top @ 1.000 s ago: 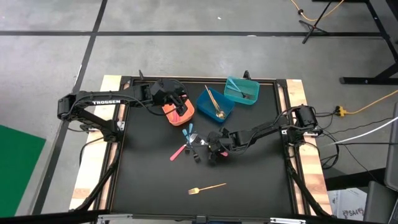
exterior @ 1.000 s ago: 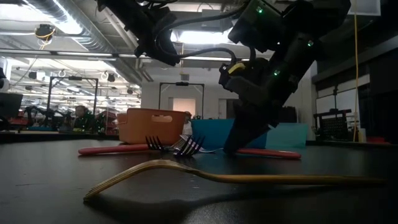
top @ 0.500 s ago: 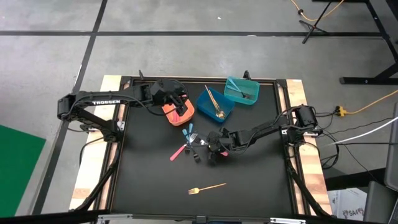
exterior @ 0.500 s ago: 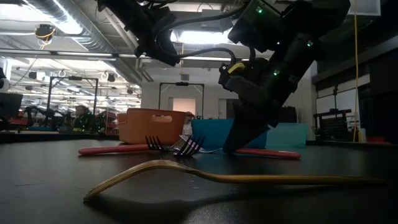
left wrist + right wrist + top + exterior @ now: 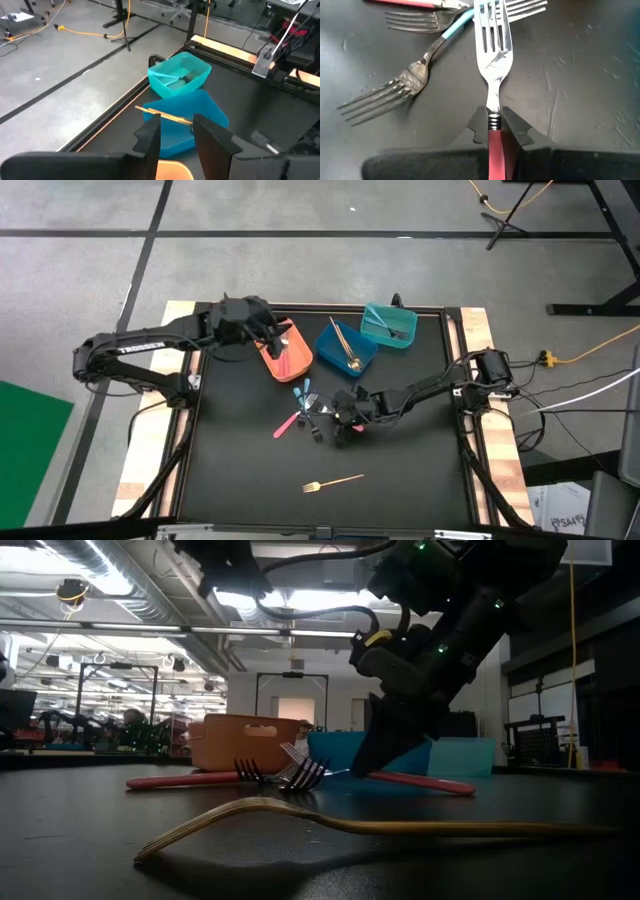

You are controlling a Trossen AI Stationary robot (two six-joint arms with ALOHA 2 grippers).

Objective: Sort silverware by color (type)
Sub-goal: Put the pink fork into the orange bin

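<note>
Right end effector [image 5: 493, 131] angles low, clamped on pink-handled fork [image 5: 492, 65]; left's spread.

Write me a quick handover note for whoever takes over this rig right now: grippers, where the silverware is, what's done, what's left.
Right gripper: shut on the pink-handled fork at mid-table, head tilted up.
Left gripper: open, empty, above the orange bin.
Done: pink pieces in the orange bin, gold ones in the blue bin, something in the teal bin.
Left: held fork to the orange bin; the blue-handled fork, another pink-handled fork and the rest of the pile; the gold fork lying alone at the near edge.
</note>
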